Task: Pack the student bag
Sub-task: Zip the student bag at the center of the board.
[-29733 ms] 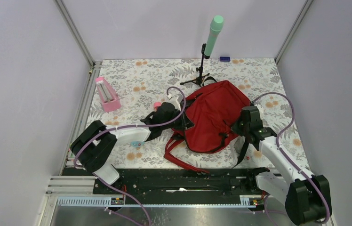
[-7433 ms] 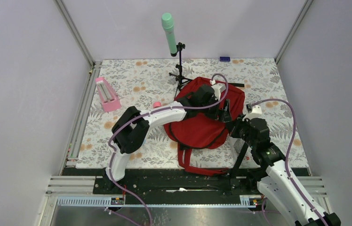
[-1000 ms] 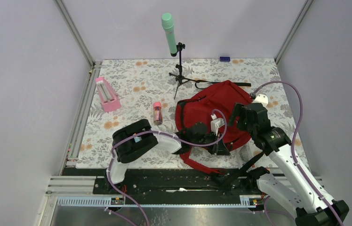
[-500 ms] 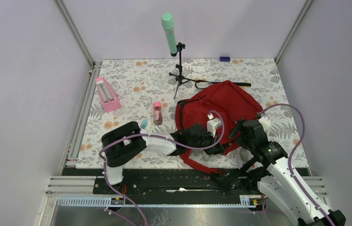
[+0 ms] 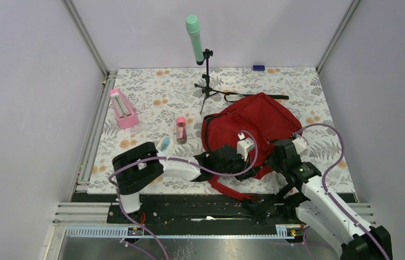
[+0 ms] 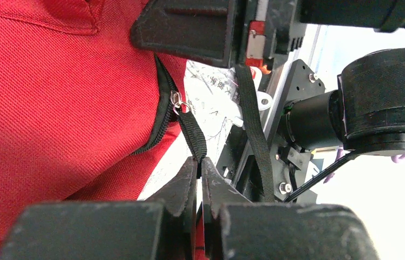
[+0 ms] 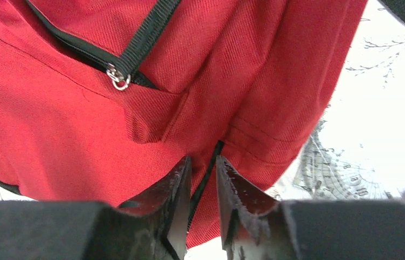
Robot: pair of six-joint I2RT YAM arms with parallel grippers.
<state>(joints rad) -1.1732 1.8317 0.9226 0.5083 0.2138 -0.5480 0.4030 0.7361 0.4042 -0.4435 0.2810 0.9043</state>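
1. Left wrist view: my left claw (image 6: 200, 162) was clenched on the black pull tab (image 6: 192, 132) of a silver zipper slider (image 6: 177, 103) at the edge of the student bag (image 6: 54, 97). The tab ran taut from slider to jaws.
2. My right claw (image 7: 203, 165) sat at the bag's hem with its jaws a narrow gap apart and a thin black strip (image 7: 207, 174) between them. I could not tell whether that strip was pinched.
3. The step looked to be working the zipper open. Done well, the pull would follow the line of the zipper track, not lift away from the cloth. My right claw would need to anchor the soft fabric behind the slider so that it did not bunch. The tab was thin and could slip, so it belonged deep in the pads.
4. The top external view alone showed where the bag lay: on the floral tabletop (image 5: 151, 92), right of centre, with both arms meeting at its near edge. A small pink bottle (image 5: 181, 130) stood near its left side and a pink box (image 5: 123, 108) well apart, neither yet packed.
5. Only the wrist views showed the zipper hardware, which the arms hid from above. The right wrist view also showed a second slider (image 7: 118, 76) with its own black tab.
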